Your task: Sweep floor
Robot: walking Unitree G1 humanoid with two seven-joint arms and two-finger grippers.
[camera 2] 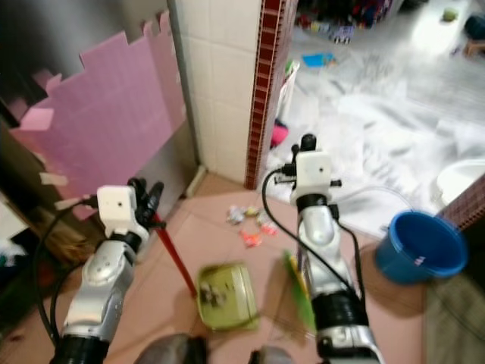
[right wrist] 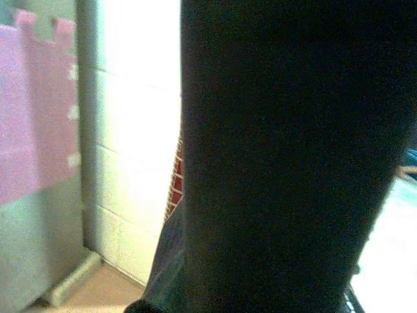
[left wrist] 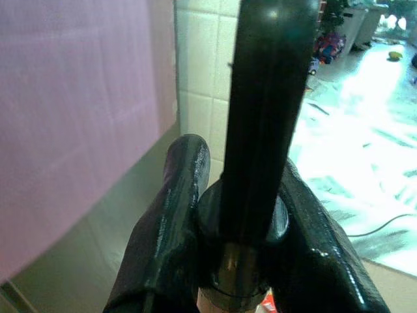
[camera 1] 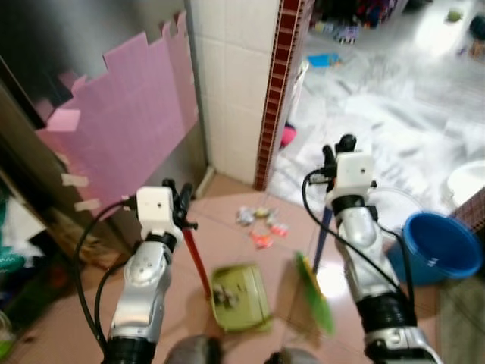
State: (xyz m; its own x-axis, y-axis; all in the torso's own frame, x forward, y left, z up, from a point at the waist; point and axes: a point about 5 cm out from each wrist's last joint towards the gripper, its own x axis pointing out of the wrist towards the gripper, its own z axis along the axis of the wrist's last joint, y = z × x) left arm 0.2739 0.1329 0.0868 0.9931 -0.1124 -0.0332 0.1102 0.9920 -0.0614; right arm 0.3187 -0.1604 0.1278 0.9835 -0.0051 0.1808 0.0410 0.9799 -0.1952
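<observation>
In the left eye view, the left gripper (camera 1: 180,203) was seen at lower left, closed around the top of a red handle (camera 1: 196,262) running down to a green dustpan (camera 1: 240,296) at bottom centre, in which some scraps already lay. At centre right the right gripper (camera 1: 337,149) stood above a dark broom handle (camera 1: 321,243) whose green broom head (camera 1: 314,294) rested just beside the pan; whether those fingers were clamped on it could not be told. A small pile of litter (camera 1: 261,224) was left on the tiles above the pan, so the sweeping was judged partly done. The right eye view showed a blue bucket (camera 2: 419,247) at right. In the left wrist view, both fingers (left wrist: 172,215) were pressed against a black handle top (left wrist: 260,124). The right wrist view was mostly dark, possibly the broom handle held close.
</observation>
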